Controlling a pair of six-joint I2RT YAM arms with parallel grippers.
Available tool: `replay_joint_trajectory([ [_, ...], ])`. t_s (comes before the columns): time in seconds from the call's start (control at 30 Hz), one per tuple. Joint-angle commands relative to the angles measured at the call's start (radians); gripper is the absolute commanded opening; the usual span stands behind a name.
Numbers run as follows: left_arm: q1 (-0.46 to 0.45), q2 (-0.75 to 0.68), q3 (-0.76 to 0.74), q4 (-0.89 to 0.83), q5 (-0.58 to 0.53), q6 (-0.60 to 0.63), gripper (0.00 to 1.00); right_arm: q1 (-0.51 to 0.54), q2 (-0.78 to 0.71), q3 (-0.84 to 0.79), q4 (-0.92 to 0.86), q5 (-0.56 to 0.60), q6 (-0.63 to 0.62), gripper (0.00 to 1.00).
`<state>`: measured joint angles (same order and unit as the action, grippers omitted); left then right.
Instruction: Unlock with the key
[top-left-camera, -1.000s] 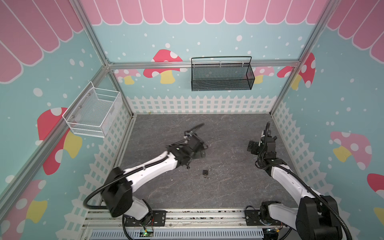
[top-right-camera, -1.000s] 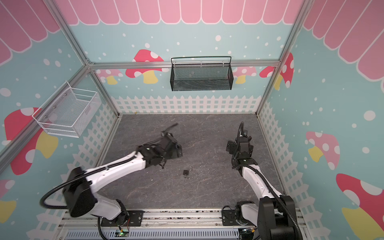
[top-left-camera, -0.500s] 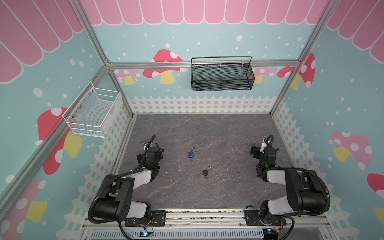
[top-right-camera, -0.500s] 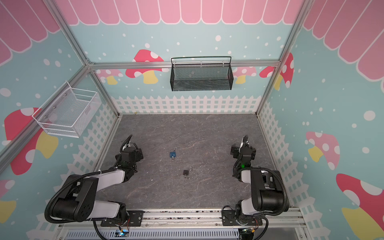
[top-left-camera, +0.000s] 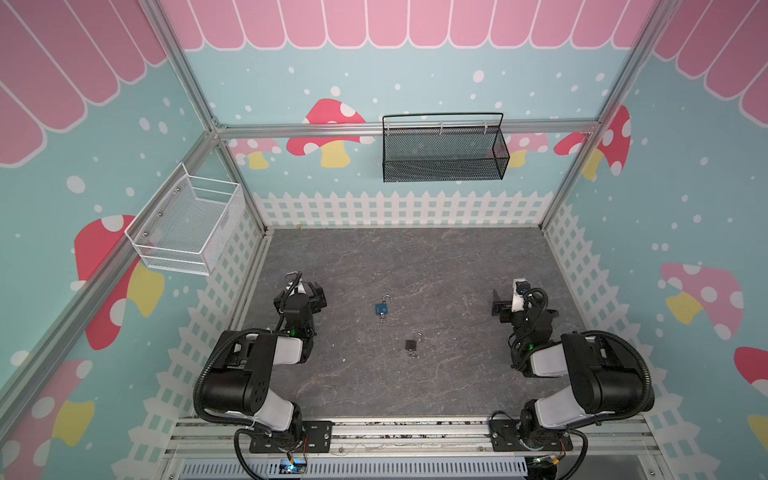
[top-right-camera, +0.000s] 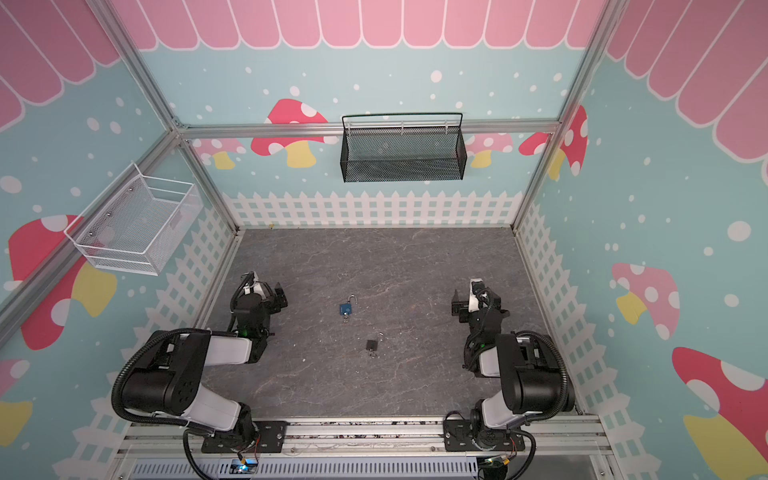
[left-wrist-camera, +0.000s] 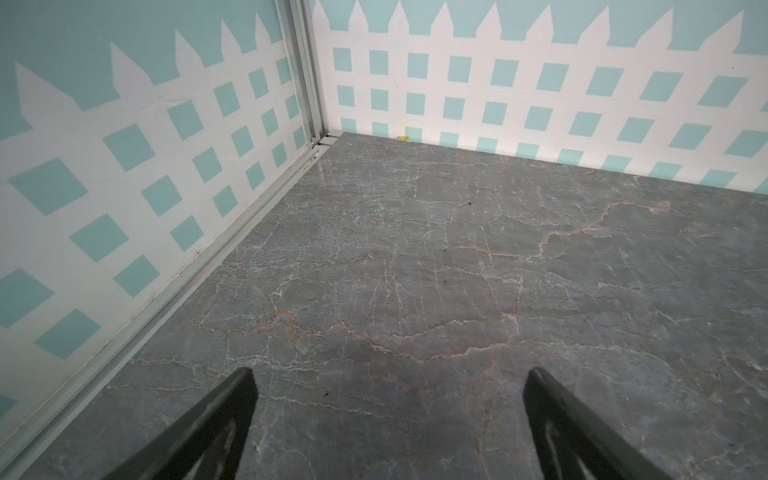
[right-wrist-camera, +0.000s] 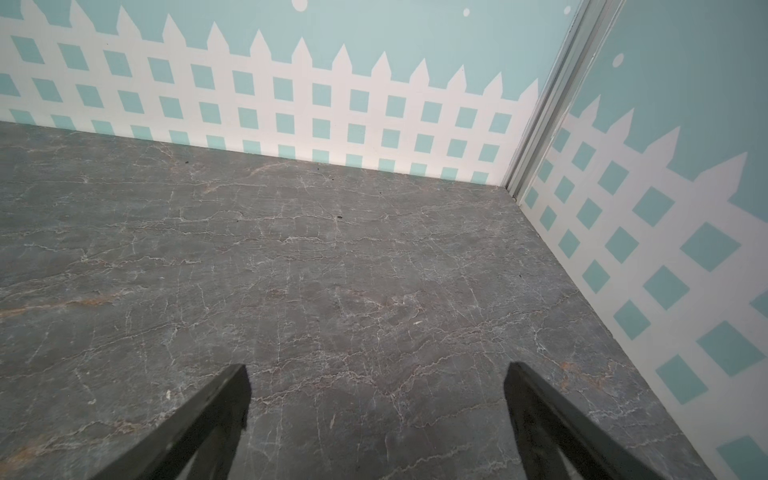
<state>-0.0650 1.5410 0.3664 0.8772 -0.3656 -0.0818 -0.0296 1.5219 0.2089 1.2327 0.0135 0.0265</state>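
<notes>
both arms sit folded back at the near corners of the grey marbled bench (top-left-camera: 415, 257), one at the lower left of both top views and one at the lower right. the left gripper (left-wrist-camera: 390, 376) is released: in its wrist view the two dark fingers (left-wrist-camera: 216, 419) stand wide apart with only bare bench between them. the right gripper (right-wrist-camera: 376, 370) is spread just as wide and grasps nothing. each points toward a far corner where the white picket-fence walls meet.

the task's things lie in the middle of the bench, between the two arms and well apart from both. the blue padlock (top-left-camera: 381, 308) (top-right-camera: 345, 308) lies flat just left of the frame's centre, its silver shackle toward the back wall and a small key (top-left-camera: 382, 319) at its near edge. the black padlock (top-left-camera: 411, 344) (top-right-camera: 371, 345) lies near it, lower and to the right in the frame, with another small bit of metal, likely its key, at its near edge. the two locks do not touch. both shackles look lifted, but they are too small to be sure.

a black mesh basket (top-left-camera: 440, 170) hangs on the back wall at upper centre, and a white wire basket (top-left-camera: 178, 232) hangs on the wall at the left.
</notes>
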Motion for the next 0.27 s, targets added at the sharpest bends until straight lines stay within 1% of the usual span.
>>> replay_joint_trajectory([
  [0.0,-0.015,-0.003,0.014,0.035,-0.022,0.012,0.99,0.006,-0.006,0.007,0.036,-0.005,-0.030,0.98],
  [0.23,-0.011,0.001,0.014,0.038,-0.015,0.013,0.99,0.007,-0.003,0.007,0.044,-0.006,-0.030,0.98],
])
